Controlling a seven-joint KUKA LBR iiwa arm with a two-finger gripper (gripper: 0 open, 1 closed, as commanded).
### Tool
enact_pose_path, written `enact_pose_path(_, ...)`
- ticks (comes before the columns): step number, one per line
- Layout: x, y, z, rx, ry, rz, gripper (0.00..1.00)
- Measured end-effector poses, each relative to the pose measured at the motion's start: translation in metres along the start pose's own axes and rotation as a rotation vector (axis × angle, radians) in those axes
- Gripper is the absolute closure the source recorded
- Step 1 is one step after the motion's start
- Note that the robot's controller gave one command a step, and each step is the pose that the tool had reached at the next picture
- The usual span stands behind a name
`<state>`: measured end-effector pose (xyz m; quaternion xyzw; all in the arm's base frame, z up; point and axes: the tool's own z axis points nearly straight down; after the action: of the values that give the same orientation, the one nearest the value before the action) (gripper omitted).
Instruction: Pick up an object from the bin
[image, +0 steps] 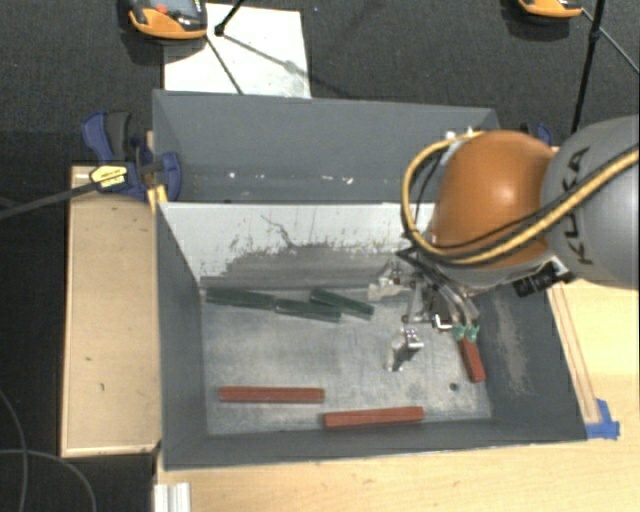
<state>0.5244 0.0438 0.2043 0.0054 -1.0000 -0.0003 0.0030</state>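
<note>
Hand (405, 350): hung low over bare floor, right of the middle of the bin (320, 150), under the arm's orange wrist cover (490, 195). From where I stood I could not tell whether it was apart or together, nor say that it held anything.
Nearest thing: a short red-brown bar (471, 360), just beside the hand at about 3 o'clock, near the bin's right-hand slope. Its upper end ran in under the wrist.
Long axis of that bar: roughly 11 to 5 o'clock.
Long red-brown bars: two lay flat by the near wall, both running about 9 to 3. One (372, 416) was at 7 o'clock from the hand. The other (270, 395) was at 8 o'clock and nearly end to end with it.
Dark green sticks (308, 311): three in a loose overlapping row at 9 to 10 o'clock from the hand, toward the far wall.
Relation that counted: the short bar was the closest candidate, but it lay off to the side and not beneath the hand. To my eye, a pick there would have needed a shift toward 3 o'clock, with the closing line set across the 11-to-5 axis.
Risk, as I judged it: little room between that bar and the slope.
</note>
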Motion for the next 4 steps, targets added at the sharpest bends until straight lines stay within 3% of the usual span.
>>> enact_pose_path(1, -0.002, 0.0, -0.004, 0.0, -0.008, 0.001, 0.0)
enact_pose_path(2, -0.009, 0.014, 0.012, 0.002, -0.015, -0.037, 0.0)
enact_pose_path(3, -0.024, 0.045, 0.062, 0.0, -0.009, -0.086, 0.0)
enact_pose_path(4, -0.002, 0.087, 0.08, 0.0, -0.006, 0.029, 0.0)
